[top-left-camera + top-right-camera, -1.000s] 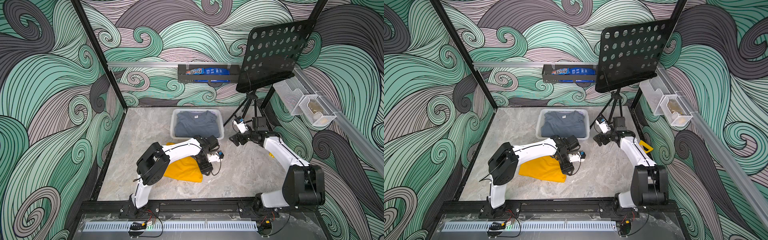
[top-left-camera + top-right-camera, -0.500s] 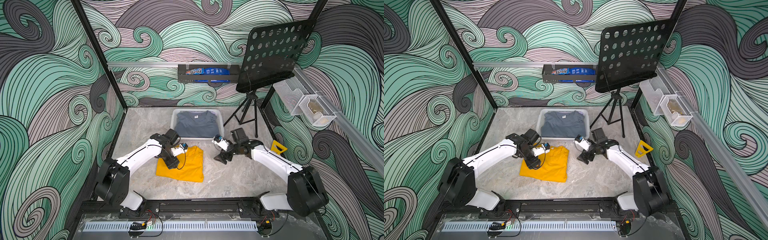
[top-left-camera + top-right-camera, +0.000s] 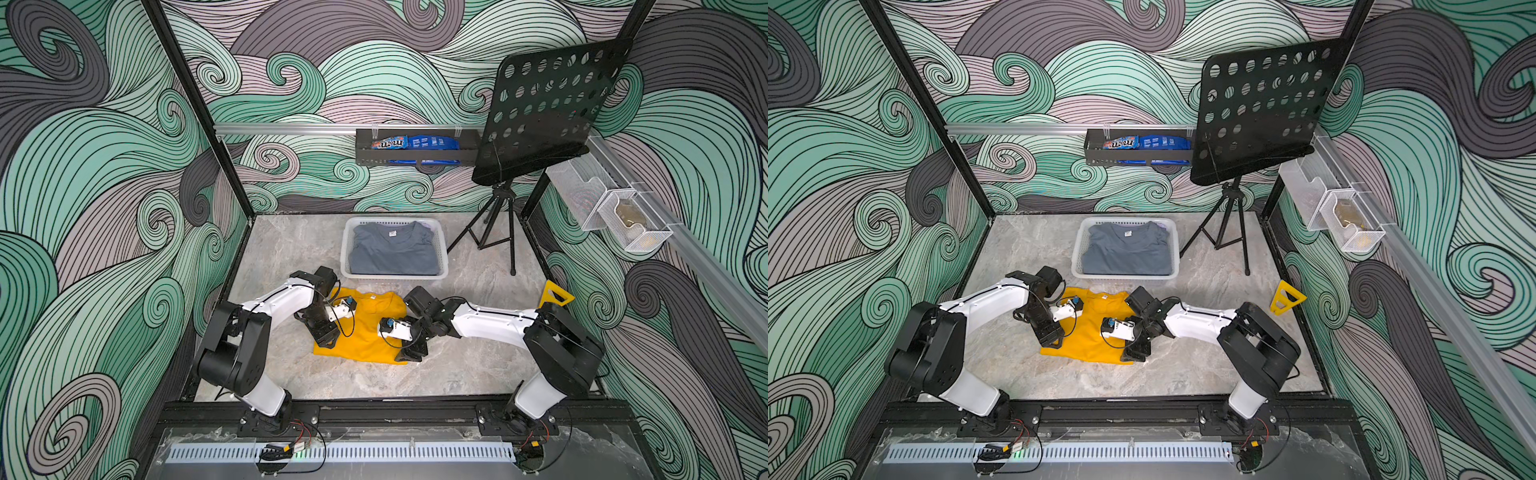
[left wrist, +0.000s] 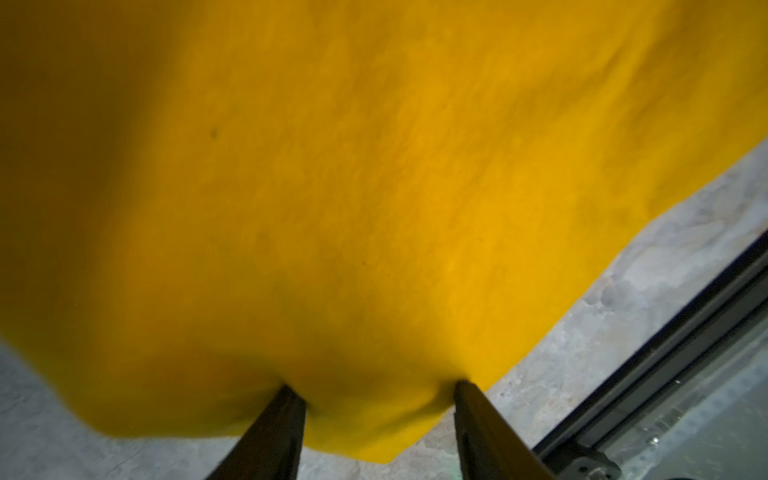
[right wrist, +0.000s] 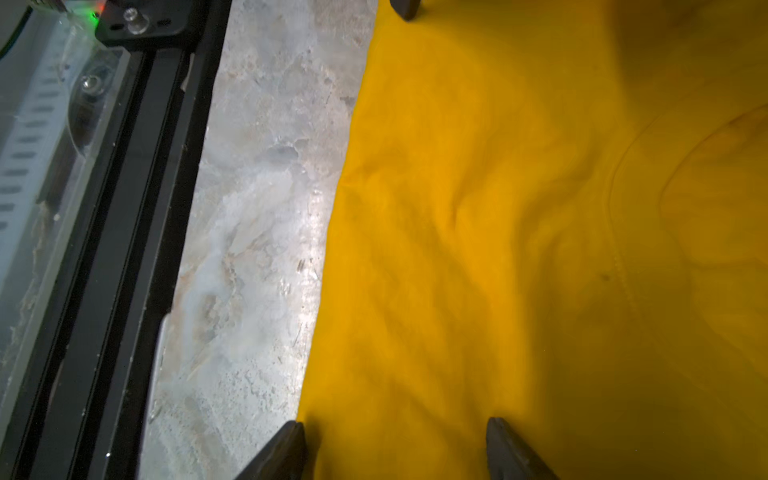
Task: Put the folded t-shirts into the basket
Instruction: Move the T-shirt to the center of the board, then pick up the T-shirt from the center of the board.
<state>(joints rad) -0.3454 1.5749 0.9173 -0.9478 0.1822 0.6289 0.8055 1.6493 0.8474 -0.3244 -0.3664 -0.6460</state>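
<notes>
Over the last second the left arm has swung back from across the yellow t-shirt to its left side, and the right arm has come down from beside the tripod to the shirt's near right corner. The marble table carries the yellow t-shirt, which lies flat at 6 o'clock of the basket, just short of its near wall. The left gripper sits at the shirt's 8 o'clock edge. In the wrist view its jaws stand apart, and its fingertips show on top of the cloth near the edge. The right gripper stands at the shirt's 4 o'clock corner. Its jaws are also spread, with the fingertips down on the cloth and nothing pinched between them. The white basket holds a folded grey t-shirt that fills it from wall to wall. A sliver of lavender cloth shows at its 1 o'clock corner. On the back wall at 12 o'clock a black rack holds blue snack bags. At 2 o'clock two white mesh bins hang on the side rail, the nearer one with something brownish inside.
</notes>
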